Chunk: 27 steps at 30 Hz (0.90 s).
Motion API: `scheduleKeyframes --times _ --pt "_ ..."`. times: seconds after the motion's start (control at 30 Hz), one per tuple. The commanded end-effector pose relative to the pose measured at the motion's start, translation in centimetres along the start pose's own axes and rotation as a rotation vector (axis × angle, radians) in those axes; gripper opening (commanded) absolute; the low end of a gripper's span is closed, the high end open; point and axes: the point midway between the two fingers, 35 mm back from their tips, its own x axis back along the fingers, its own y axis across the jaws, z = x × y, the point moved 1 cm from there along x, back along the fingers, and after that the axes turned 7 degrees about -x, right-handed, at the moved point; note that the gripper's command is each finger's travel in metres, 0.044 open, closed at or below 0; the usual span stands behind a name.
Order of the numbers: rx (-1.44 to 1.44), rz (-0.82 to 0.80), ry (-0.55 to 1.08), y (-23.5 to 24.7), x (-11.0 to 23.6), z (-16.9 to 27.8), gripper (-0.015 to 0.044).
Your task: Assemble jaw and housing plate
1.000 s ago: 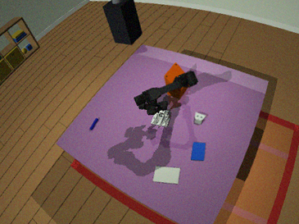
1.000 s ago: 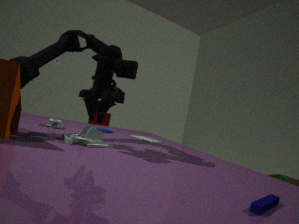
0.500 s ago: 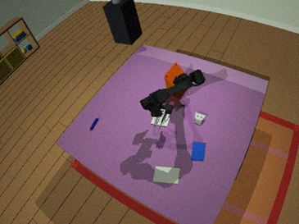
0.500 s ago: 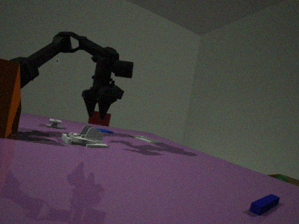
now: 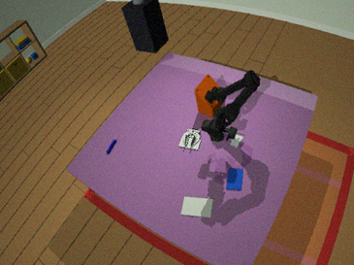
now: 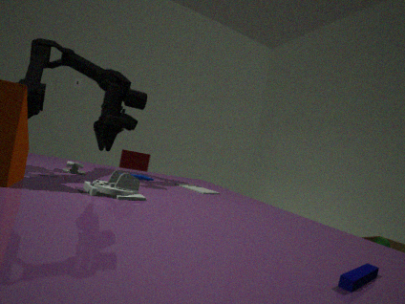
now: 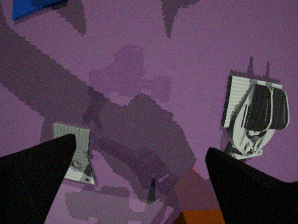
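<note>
Going across the top view, a shelf unit (image 5: 7,34) stands at the upper left of the frame. On the purple bench (image 5: 137,177) (image 6: 215,239) (image 7: 200,50), a dark blue bar (image 5: 111,146) (image 6: 358,277) lies left of centre. A flat white slab (image 5: 197,206) (image 6: 200,189) lies low in the middle, and above it, near the centre, sits the white jaw assembly (image 5: 190,141) (image 6: 115,186) (image 7: 255,117). In the wrist view that assembly is at the right, two curved pieces standing up from its ribbed base; whether their teeth mesh I cannot tell.

An orange block (image 5: 208,95) (image 6: 11,134) (image 7: 202,217) stands above and to the right of the assembly. The gripper (image 5: 225,134) (image 6: 104,148) (image 7: 143,149) hangs over the bench, right of the assembly, fingers wide and holding nothing. Farther right come a blue slab (image 5: 235,179) (image 6: 142,177) (image 7: 37,7) and, above it, a small pale part (image 5: 236,140) (image 6: 74,167) (image 7: 77,155). In the wrist view the left-hand finger partly hides this part.
</note>
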Motion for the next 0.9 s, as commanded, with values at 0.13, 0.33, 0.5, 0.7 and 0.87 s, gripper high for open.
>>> scheduleKeyframes --times 0.13,0.33,0.5,0.7,0.87 --pt "-0.084 -0.057 0.022 6.3 1.3 7.0 0.044" --pt "-0.098 -0.07 0.029 7.1 1.6 8.4 0.044" --pt "-0.097 -0.067 0.029 7.1 0.4 8.4 0.044" --pt "-0.098 -0.074 0.028 7.4 -2.3 8.6 0.044" --pt "-0.098 -0.074 0.028 7.4 -2.4 8.6 0.044"
